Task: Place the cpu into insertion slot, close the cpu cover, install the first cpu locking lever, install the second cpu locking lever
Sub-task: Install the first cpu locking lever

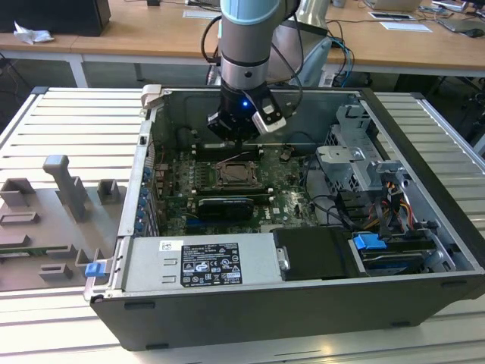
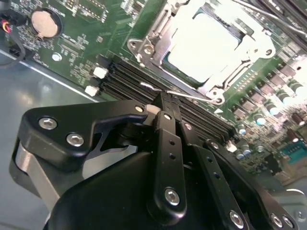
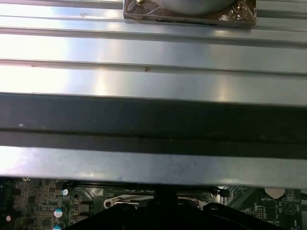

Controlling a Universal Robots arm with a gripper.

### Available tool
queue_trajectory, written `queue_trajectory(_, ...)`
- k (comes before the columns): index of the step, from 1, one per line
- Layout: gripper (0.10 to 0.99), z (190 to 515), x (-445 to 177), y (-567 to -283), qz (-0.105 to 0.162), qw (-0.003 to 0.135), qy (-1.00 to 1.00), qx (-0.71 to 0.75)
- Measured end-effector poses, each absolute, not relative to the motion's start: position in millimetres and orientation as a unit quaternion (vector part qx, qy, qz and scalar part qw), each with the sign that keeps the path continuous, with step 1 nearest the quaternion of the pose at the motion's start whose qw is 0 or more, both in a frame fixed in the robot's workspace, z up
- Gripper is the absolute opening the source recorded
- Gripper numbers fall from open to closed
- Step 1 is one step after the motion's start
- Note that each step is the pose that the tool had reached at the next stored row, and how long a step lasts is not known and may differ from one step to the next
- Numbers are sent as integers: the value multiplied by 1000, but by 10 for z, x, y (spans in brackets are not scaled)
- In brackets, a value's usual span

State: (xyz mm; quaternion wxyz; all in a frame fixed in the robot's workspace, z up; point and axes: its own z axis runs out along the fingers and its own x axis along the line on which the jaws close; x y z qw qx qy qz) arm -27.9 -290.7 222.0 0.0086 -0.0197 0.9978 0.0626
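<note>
The cpu lies pale and bright in the insertion slot on the green board. The cpu cover, a silvery frame, lies flat around it. A thin wire locking lever runs along the socket's near edge, between the socket and the black memory slots. My gripper is shut, its black fingers meeting at the tip right at this lever; whether it touches the wire I cannot tell. In the exterior view my gripper hangs just behind the socket inside the case.
The open computer case stands on a ribbed metal table. A power supply lies in front, drive cages and cables at the exterior view's right. A coin battery sits on the board. Grey fixtures stand outside the case.
</note>
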Motion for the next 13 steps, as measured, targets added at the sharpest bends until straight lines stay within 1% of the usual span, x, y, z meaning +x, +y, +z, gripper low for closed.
queue_trajectory(13,106,2102,-185,-2901,62,9,998,-20)
